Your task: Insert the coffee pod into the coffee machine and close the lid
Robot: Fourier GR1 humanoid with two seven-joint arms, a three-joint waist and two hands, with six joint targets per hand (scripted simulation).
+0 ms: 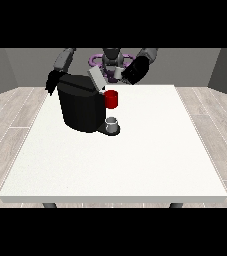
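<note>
pod: small white coffee pod [117, 73] held up in black hand at view's right [135, 70], fingers curled round it, above and behind machine top; not yet in.
machine: big black coffee machine [81, 105] on white counter [135, 160], w/ red front part [111, 99] and small grey cup [112, 123] on its base.
lid: grey lid flap [96, 78] tilted up, open.
other hand: black hand at view's left [51, 81] just beside machine's back edge; fingers: cannot tell.
done: pod picked up, appx.
left: insert pod, close lid.
</note>
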